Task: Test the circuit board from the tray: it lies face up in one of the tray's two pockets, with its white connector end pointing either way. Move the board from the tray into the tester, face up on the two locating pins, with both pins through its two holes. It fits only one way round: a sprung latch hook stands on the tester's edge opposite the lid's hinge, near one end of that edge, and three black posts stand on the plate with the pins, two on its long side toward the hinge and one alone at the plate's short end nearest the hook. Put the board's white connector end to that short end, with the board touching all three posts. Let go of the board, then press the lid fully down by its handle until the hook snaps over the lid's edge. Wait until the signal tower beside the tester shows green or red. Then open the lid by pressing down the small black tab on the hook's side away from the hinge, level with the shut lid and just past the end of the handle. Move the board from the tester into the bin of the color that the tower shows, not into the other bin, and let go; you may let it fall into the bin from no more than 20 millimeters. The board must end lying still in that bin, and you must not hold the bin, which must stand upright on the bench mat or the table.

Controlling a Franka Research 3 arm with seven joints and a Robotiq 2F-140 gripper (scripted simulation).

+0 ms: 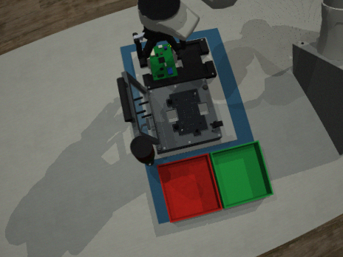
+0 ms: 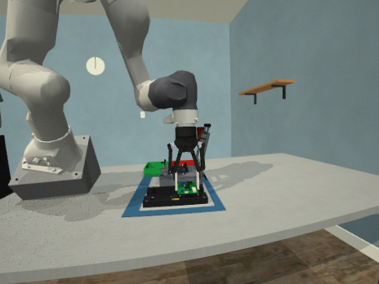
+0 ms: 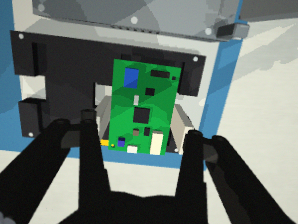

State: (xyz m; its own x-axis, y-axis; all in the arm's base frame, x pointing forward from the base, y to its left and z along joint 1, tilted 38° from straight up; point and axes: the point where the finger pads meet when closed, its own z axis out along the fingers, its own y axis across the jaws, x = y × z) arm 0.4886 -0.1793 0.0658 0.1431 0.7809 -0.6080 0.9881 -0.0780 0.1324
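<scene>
The green circuit board (image 1: 162, 63) (image 2: 188, 188) (image 3: 142, 107) is face up and held by its long edges between the pads of my gripper (image 3: 141, 110) (image 2: 186, 184). It hangs a little above the black tray (image 1: 196, 59) (image 2: 163, 201) (image 3: 65, 65). Its white connector end points away from the tester. The tester (image 1: 188, 111) (image 3: 125, 15) lies beside the tray with its lid (image 1: 129, 97) swung open. The black plate with the pins is bare. The latch hook (image 1: 218, 123) stands on the tester's edge away from the hinge. The dark signal tower (image 1: 142, 149) stands at the tester's corner and shows no clear color.
A red bin (image 1: 185, 159) (image 2: 180, 163) and a green bin (image 1: 236, 145) (image 2: 153, 166) stand side by side beyond the tester on the blue-edged mat (image 1: 236, 100). The robot's base (image 2: 53, 171) stands at the table's left side.
</scene>
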